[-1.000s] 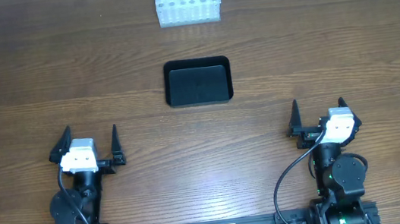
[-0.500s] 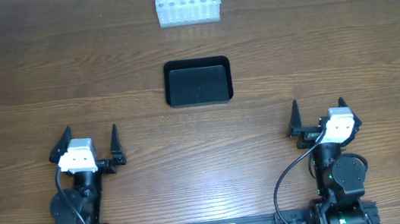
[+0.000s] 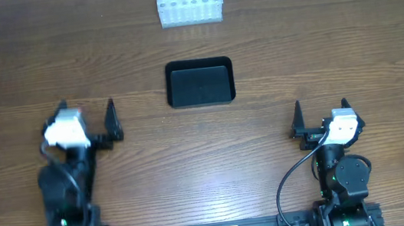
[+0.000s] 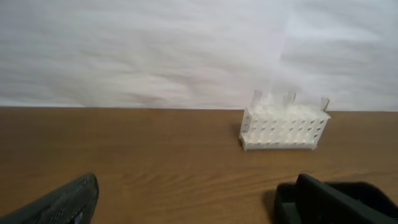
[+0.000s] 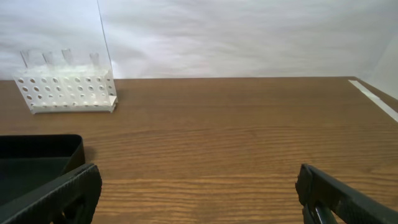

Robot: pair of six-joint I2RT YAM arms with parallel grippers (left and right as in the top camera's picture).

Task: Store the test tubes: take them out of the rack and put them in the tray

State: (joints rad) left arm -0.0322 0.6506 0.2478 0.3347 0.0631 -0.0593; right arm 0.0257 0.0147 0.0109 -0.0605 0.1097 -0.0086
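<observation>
The white test tube rack (image 3: pixel 190 6) stands at the far middle of the table with several clear tubes (image 5: pixel 65 57) upright in its back row. The black tray (image 3: pixel 200 82) lies just nearer than the rack and holds nothing. My left gripper (image 3: pixel 88 115) is open, left of the tray and apart from it. In the left wrist view the rack (image 4: pixel 284 127) stands ahead, beyond the gripper (image 4: pixel 199 214). My right gripper (image 3: pixel 321 111) is open near its base, to the right of the tray and nearer. The right wrist view has the rack (image 5: pixel 67 92) and a corner of the tray (image 5: pixel 37 155).
The wooden table (image 3: pixel 330 28) is bare around the rack and tray. A pale wall (image 5: pixel 249 37) rises behind the far edge of the table. A white strip (image 5: pixel 373 99) runs along the table's right side.
My left arm has risen and swung forward and a little left, carrying its open gripper farther up the table. The right arm, rack and tray have stayed put.
</observation>
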